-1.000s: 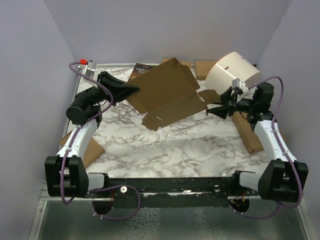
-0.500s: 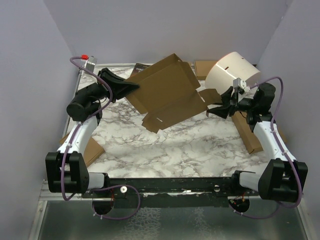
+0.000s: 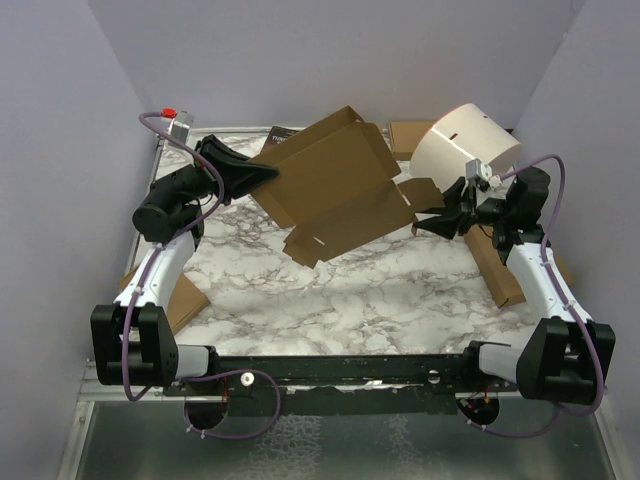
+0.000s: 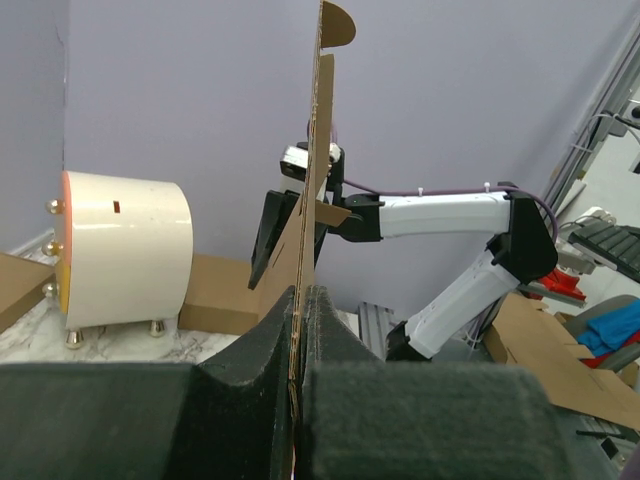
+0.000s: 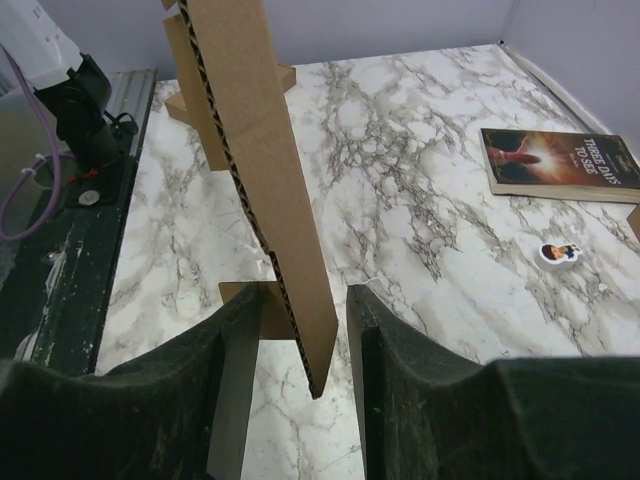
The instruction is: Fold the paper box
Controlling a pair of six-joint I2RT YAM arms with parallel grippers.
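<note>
The paper box (image 3: 335, 185) is a wide brown cardboard sheet with flaps, held tilted above the marble table. My left gripper (image 3: 268, 178) is shut on its left edge. In the left wrist view the sheet (image 4: 318, 150) stands edge-on, pinched between the pads (image 4: 298, 330). My right gripper (image 3: 432, 222) is at the sheet's right flap (image 3: 415, 195). In the right wrist view that flap (image 5: 265, 150) hangs between the two fingers (image 5: 305, 330), with a gap on each side, so the gripper is open.
A white drum (image 3: 465, 145) lies at the back right, with a small brown box (image 3: 410, 135) beside it. A long brown box (image 3: 495, 265) lies under the right arm. Flat cardboard (image 3: 180, 300) sits at the left edge. A book (image 5: 560, 160) and a small sticker (image 5: 560, 252) lie on the marble.
My left gripper has lifted the sheet's left edge a little higher. The right gripper's fingers have narrowed round the right flap.
</note>
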